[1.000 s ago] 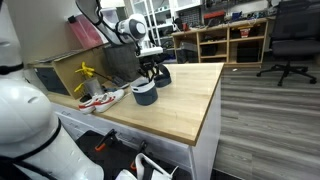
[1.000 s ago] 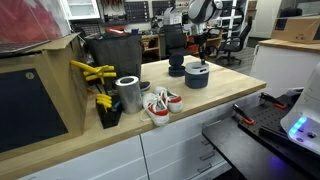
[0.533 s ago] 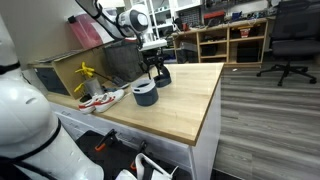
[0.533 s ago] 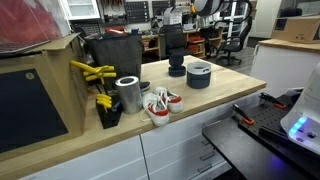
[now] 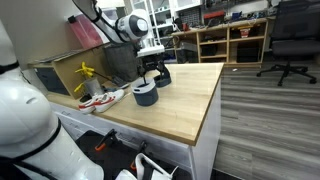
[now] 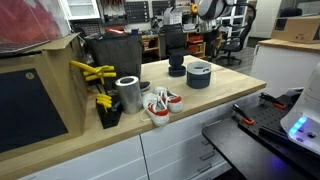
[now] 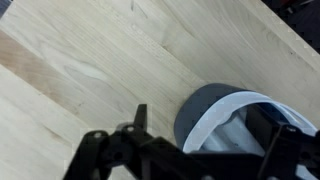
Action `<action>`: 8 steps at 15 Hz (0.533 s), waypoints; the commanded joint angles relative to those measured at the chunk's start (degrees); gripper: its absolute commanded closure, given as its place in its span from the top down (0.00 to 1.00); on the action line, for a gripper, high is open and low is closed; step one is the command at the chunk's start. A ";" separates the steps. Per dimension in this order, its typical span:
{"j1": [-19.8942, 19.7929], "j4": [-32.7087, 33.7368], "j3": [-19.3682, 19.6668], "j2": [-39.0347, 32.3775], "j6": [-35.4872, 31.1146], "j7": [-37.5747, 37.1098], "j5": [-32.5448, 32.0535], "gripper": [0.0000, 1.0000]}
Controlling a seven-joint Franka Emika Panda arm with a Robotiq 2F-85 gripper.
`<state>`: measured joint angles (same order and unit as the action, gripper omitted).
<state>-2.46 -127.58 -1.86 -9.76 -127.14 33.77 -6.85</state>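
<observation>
Bowl (image 6: 198,74): one, round, no long axis, upright with its mouth up. One tin can (image 6: 128,93) stands at left, two shoes (image 6: 160,103) just right of it, the bowl farther right. The gripper (image 5: 152,72) hangs above the bowl, jaws apart and empty. The wrist view shows only the bowl and bare wood, not the can.

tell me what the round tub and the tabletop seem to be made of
Round tub: probably plastic, matte grey-blue outside with a white band round the top. The even colour and thin rim suggest it, though coated ceramic cannot be ruled out.
Tabletop: wood, a pale butcher-block look with visible grain and joined strips, in a light satin finish.
</observation>
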 commanded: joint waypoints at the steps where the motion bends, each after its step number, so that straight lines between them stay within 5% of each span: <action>1: 0.55 -2.59 -0.12 -1.20 -4.77 -7.97 2.78 1.00; 3: 0.32 -3.29 -0.37 -1.98 -7.21 -10.42 4.73 0.99; 4: 0.13 -3.64 -0.41 -2.18 -8.61 -10.95 5.59 0.82; 8: -0.47 -4.30 -0.10 -2.27 -12.60 -12.16 6.83 0.58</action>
<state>-2.48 -130.51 -2.10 -13.07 -136.98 23.10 -1.32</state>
